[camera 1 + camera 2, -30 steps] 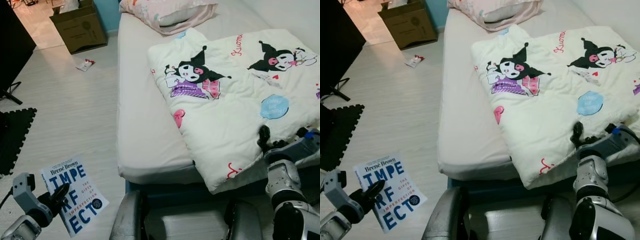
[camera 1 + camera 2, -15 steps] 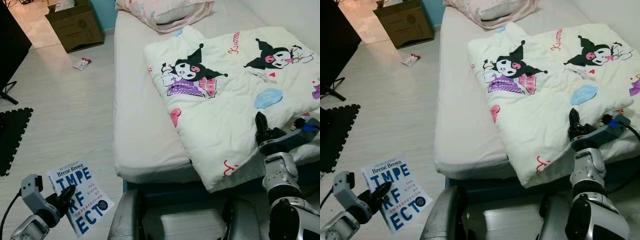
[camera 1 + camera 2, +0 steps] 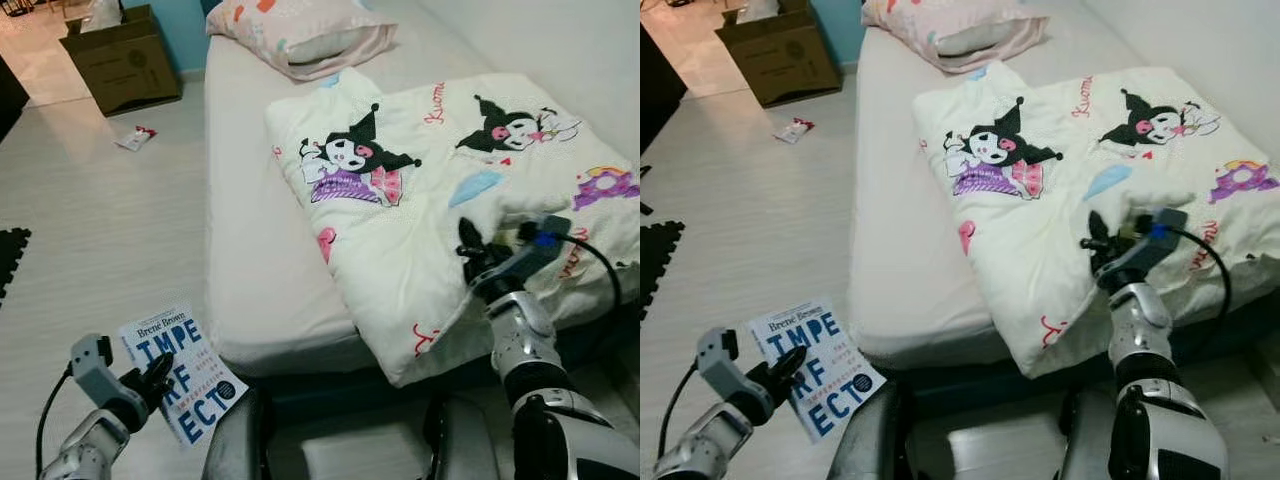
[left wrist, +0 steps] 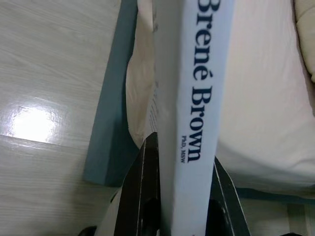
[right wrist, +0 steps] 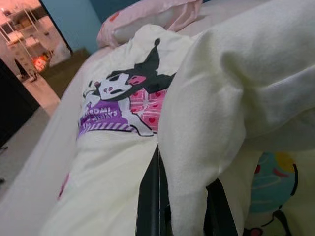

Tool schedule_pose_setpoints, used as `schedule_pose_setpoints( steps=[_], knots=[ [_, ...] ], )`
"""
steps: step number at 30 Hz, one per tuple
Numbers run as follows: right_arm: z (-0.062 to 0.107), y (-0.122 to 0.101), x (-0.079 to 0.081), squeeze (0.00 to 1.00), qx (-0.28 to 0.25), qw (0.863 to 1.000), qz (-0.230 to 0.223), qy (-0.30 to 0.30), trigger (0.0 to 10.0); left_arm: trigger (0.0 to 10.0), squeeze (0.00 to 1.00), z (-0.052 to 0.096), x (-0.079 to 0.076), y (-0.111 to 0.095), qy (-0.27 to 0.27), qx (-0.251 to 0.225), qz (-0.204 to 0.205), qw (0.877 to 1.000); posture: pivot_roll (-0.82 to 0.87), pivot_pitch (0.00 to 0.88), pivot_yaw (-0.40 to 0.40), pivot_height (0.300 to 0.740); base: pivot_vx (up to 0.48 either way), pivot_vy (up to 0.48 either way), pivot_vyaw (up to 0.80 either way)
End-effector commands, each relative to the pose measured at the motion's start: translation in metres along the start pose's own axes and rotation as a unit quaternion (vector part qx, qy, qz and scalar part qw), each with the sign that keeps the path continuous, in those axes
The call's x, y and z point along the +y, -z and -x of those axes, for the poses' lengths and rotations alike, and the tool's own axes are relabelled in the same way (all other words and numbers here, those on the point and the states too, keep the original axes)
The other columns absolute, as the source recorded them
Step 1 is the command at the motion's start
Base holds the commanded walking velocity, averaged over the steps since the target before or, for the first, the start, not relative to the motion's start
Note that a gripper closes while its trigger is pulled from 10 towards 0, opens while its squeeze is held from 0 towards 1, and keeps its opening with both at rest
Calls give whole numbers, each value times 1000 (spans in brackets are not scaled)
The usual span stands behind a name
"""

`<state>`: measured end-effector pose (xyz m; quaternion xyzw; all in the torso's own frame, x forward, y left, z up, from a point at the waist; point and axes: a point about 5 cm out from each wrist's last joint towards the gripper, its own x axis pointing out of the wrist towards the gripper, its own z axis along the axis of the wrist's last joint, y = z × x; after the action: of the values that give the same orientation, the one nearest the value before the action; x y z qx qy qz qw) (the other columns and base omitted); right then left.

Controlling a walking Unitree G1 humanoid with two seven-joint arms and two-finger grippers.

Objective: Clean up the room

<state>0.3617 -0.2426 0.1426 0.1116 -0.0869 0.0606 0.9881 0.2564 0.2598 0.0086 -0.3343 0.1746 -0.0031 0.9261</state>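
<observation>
A white and blue paperback book (image 3: 184, 375) hangs low over the floor at my lower left, with my left gripper (image 3: 155, 378) shut on its edge. Its spine (image 4: 197, 98) stands between the black fingers (image 4: 143, 196) in the left wrist view. A cream cartoon-print blanket (image 3: 420, 210) lies folded on the white bed (image 3: 250, 270). My right gripper (image 3: 472, 250) is shut on a raised fold of that blanket (image 5: 206, 147) near the bed's foot. A pink pillow (image 3: 300, 30) rests at the head.
A cardboard box (image 3: 120, 60) stands on the pale wood floor at the far left, with a small wrapper (image 3: 135, 137) lying near it. A black foam mat (image 3: 8, 270) edges the left side. A white wall (image 3: 560, 50) runs along the bed's right.
The camera has turned right, shifting the scene left. My right gripper has lifted and pulled a blanket fold up toward the bed's middle. The left gripper still holds the book.
</observation>
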Motion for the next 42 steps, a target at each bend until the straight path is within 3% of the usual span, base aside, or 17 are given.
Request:
schedule_pose_setpoints(
  steps=[1, 4, 5, 12, 14, 15, 17, 19, 21, 23, 29, 30, 31, 33, 39, 40, 42],
  knots=[
    [3, 7, 0, 0, 14, 1000, 5, 12, 9412, 10000, 0, 1, 3, 4, -8, 0, 3, 1000, 219, 130, 79, 505, 0, 0, 0],
    [6, 7, -7, 0, 10, 999, -6, 36, 10000, 10000, 0, -1, 1, 6, -7, -1, 6, 1000, 216, 126, 77, 505, 0, 0, 0],
    [7, 7, -7, 0, 5, 999, -15, 36, 0, 10000, 0, -2, 0, 7, -7, -1, 6, 1000, 213, 121, 75, 505, 0, 0, 0],
    [0, 23, 45, 0, 17, 993, -24, -113, 0, 10000, 0, -5, -1, 11, -8, -1, 10, 1000, 197, 99, 62, 505, 0, 0, 0],
    [4, 38, 89, 0, 42, 971, -30, -232, 0, 10000, 0, -8, -3, 13, -8, -2, 13, 1000, 189, 86, 55, 505, 0, 0, 0],
    [4, 38, 89, 0, 42, 971, -30, -232, 0, 10000, 0, -8, -3, 13, -8, -2, 13, 1000, 189, 86, 55, 505, 0, 0, 0],
    [17, 56, 133, 0, 76, 935, -43, -344, 0, 10000, 0, -10, -5, 15, -7, -3, 17, 1000, 176, 73, 48, 505, 0, 0, 0],
    [23, 62, 147, 0, 89, 920, -49, -378, 0, 10000, 0, -11, -7, 15, -6, -3, 18, 1000, 175, 72, 47, 505, 0, 0, 0],
    [51, 89, 188, 0, 147, 868, -50, -472, 0, 10000, 0, -14, -10, 18, -2, -3, 22, 1000, 167, 63, 43, 505, 0, 0, 0],
    [70, 105, 208, 0, 181, 833, -49, -521, 0, 10000, 0, -16, -13, 20, 0, -3, 24, 1000, 166, 62, 40, 505, 0, 0, 0],
    [95, 125, 217, 0, 238, 794, -28, -559, 0, 10000, 0, -18, -16, 22, 4, -3, 26, 1000, 160, 58, 36, 505, 0, 0, 0],
    [99, 129, 216, 0, 252, 794, -12, -553, 1961, 10000, 0, -18, -16, 23, 4, -3, 27, 1000, 160, 58, 36, 505, 0, 0, 0],
    [98, 134, 211, 0, 266, 803, 11, -533, 10000, 10000, 0, -18, -16, 24, 4, -3, 28, 1000, 157, 58, 34, 505, 0, 0, 0],
    [93, 143, 199, 0, 291, 826, 59, -480, 10000, 10000, 0, -18, -17, 26, 4, -2, 30, 1000, 155, 59, 32, 505, 0, 0, 0],
    [78, 143, 177, 67, 305, 871, 72, -380, 10000, 10000, 0, -19, -18, 28, 6, -3, 33, 999, 152, 60, 29, 505, 0, 0, 0],
    [76, 143, 174, 1000, 304, 876, 71, -368, 10000, 10000, 0, -20, -19, 28, 6, -3, 33, 999, 153, 59, 27, 505, 0, 0, 0],
    [75, 142, 172, 1000, 305, 878, 71, -363, 10000, 10000, 0, -20, -19, 28, 7, -4, 33, 999, 153, 58, 26, 505, 0, 0, 0]
  ],
)
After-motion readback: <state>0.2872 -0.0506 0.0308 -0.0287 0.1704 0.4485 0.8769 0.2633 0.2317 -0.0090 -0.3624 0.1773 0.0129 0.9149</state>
